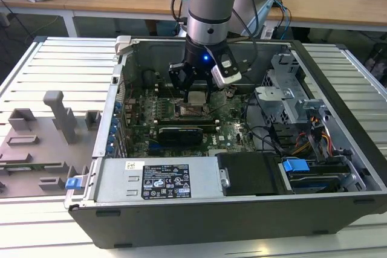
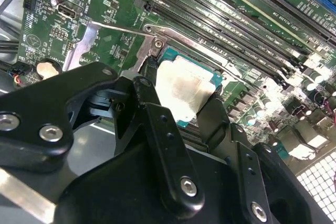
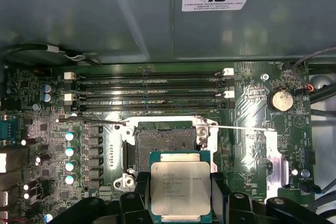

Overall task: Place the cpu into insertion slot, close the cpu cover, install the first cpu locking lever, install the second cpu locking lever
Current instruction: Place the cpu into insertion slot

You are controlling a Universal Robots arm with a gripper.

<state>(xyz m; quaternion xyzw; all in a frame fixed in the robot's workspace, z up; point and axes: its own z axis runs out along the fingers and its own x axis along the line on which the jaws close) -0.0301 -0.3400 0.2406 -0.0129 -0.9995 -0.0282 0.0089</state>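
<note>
The first step is in hand: placing the cpu (image 3: 180, 187) into its socket (image 3: 165, 148). The claw (image 1: 195, 87) reaches down into the open computer case (image 1: 211, 225) and pinches the cpu by two opposite edges, one black finger (image 3: 218, 190) on each side, metal top facing up. The cpu hangs over the middle of the circuit board (image 3: 252, 93), above the socket, between the memory slots (image 3: 149, 90) on both sides of it. It is not seated. I cannot tell how far above the socket it sits.

The socket lies bare and open. The silvery plate at the socket's side, toward the board edge with the coin battery (image 3: 281, 99), looks like the cover (image 3: 276, 156) swung back, though its window is hard to make out. Both thin wire levers stand released, one (image 3: 92, 121) stretching away from the socket on one side and the other (image 3: 244, 127) on the opposite side. None of the three later steps is done.

As I judge it, seating the cpu calls for squaring its edges with the socket frame and centring it, then a level, gentle descent, since a tilted chip could bear on the contacts.

By count: one cpu, one socket, one cover, two levers, about eight memory slots, one battery, one claw with two fingers.
</note>
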